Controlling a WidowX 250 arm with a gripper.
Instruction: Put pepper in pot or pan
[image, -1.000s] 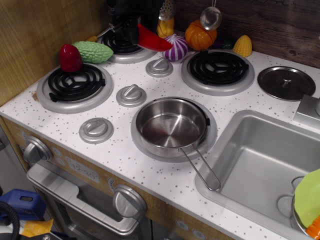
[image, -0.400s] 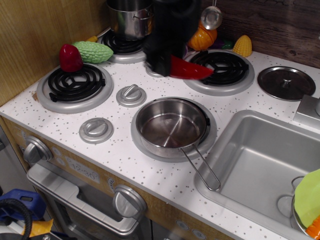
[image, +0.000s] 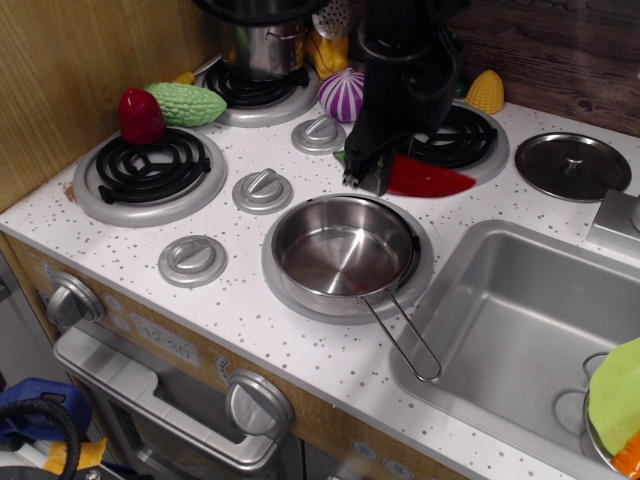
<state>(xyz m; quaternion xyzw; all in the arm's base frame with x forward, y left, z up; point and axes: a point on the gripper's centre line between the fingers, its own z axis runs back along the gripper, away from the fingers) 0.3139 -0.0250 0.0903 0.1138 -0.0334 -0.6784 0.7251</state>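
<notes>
My black gripper (image: 366, 176) is shut on the stem end of the long glossy red pepper (image: 428, 179). It holds the pepper level just beyond the far rim of the shallow steel pan (image: 340, 252), over the near edge of the back right burner (image: 455, 140). The pepper's tip points right. The pan sits on the front burner with its wire loop handle (image: 405, 335) pointing toward the front right. The pan holds nothing.
A taller steel pot (image: 262, 40) stands on the back left burner. A stubby dark-red vegetable (image: 141, 115) and a green bumpy one (image: 186, 102) lie at the left. A flat steel lid (image: 572, 165) lies at the right, the sink (image: 520, 330) below it. A purple onion (image: 346, 93) and yellow corn (image: 486, 91) are at the back.
My gripper has carried the pepper from the back left burner rightward and down toward the pan's far rim. The pot at the back left is now uncovered.
</notes>
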